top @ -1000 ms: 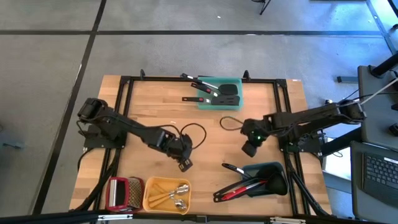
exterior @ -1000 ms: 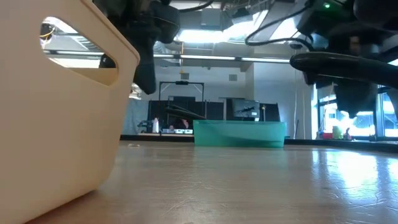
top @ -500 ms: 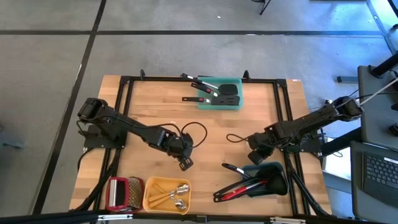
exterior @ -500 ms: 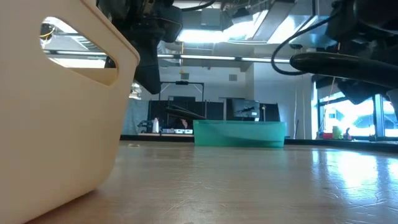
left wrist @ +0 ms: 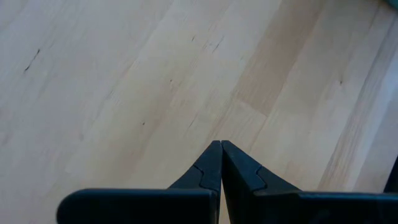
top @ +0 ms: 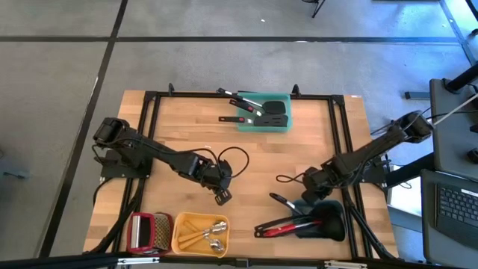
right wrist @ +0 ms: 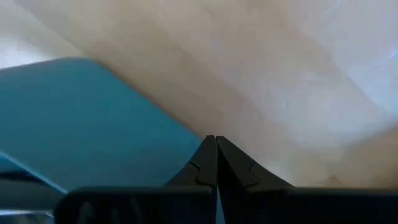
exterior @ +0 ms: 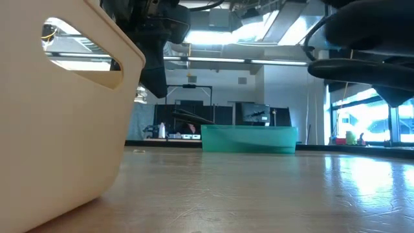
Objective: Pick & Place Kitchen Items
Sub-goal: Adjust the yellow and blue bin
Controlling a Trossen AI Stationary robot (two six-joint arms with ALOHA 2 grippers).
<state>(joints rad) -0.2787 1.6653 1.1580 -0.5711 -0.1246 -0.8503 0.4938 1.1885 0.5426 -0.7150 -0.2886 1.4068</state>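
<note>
My left gripper (top: 222, 196) is shut and empty, well above bare wood at the table's middle left; its tips meet in the left wrist view (left wrist: 221, 144). My right gripper (top: 306, 200) is shut and empty, above the far rim of the grey-blue tray (top: 332, 218); its wrist view shows the tips (right wrist: 216, 138) over that tray's edge (right wrist: 93, 118). Black utensils and a red spoon (top: 280, 226) lie in this tray, with their handles sticking out over its left rim. Black spatulas (top: 258, 110) lie in the teal tray (top: 284, 123). Small metal spoons (top: 213, 233) lie in the yellow tray (top: 183, 237).
A red-framed grater (top: 146, 230) lies beside the yellow tray at the near left. In the low view the yellow tray's wall (exterior: 58, 116) fills the left and the teal tray (exterior: 249, 138) stands far off. Bare wood (top: 261, 161) lies between the arms.
My right gripper has gone from the table's middle toward the near edge and a little right, and now stands over the grey-blue tray's far rim; its fingers stay shut. My left arm has kept still.
</note>
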